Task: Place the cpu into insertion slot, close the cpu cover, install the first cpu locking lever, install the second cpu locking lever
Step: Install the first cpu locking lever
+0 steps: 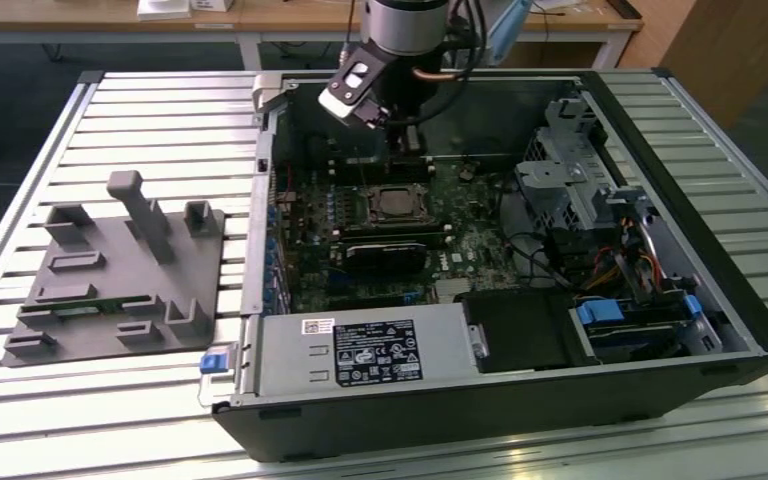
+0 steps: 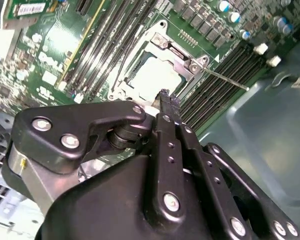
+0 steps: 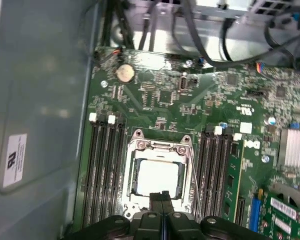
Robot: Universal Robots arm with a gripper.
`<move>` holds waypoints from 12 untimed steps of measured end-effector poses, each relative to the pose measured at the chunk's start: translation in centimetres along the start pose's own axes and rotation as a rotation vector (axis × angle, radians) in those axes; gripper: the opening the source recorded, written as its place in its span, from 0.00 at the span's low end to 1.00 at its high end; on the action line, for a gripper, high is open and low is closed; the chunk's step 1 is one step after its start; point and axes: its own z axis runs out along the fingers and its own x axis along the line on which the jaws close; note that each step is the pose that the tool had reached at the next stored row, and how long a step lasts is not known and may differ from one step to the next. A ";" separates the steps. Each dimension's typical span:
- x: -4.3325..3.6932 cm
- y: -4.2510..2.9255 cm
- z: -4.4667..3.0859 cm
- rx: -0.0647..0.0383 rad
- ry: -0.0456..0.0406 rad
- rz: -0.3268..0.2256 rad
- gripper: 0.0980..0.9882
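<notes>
The cpu (image 3: 157, 177) (image 2: 155, 75) lies flat in the insertion slot (image 1: 394, 203), its pale face showing through the window of the cpu cover (image 3: 157, 147) (image 2: 182, 56). The silvery cover lies down over the socket. A thin metal locking lever (image 2: 225, 79) sticks out sideways from one corner of the socket; another wire lever (image 3: 194, 175) runs along the socket's side. My gripper (image 3: 162, 195) (image 2: 165, 96) (image 1: 407, 165) hangs just above the socket's edge, its black fingers pressed together with nothing between them.
The green board sits inside an open black computer case (image 1: 704, 300). Memory slots (image 3: 105, 170) flank the socket on both sides. A power supply (image 1: 357, 352) and a drive cage (image 1: 584, 190) stand inside the case. A grey parts fixture (image 1: 117, 270) rests on the table at the exterior view's left.
</notes>
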 end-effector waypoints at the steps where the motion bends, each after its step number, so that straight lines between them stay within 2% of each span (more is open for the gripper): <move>1: 0.00 0.00 0.00 0.000 0.0005 -0.017 0.01; 12: 0.00 0.00 0.00 0.004 0.0056 -0.217 0.01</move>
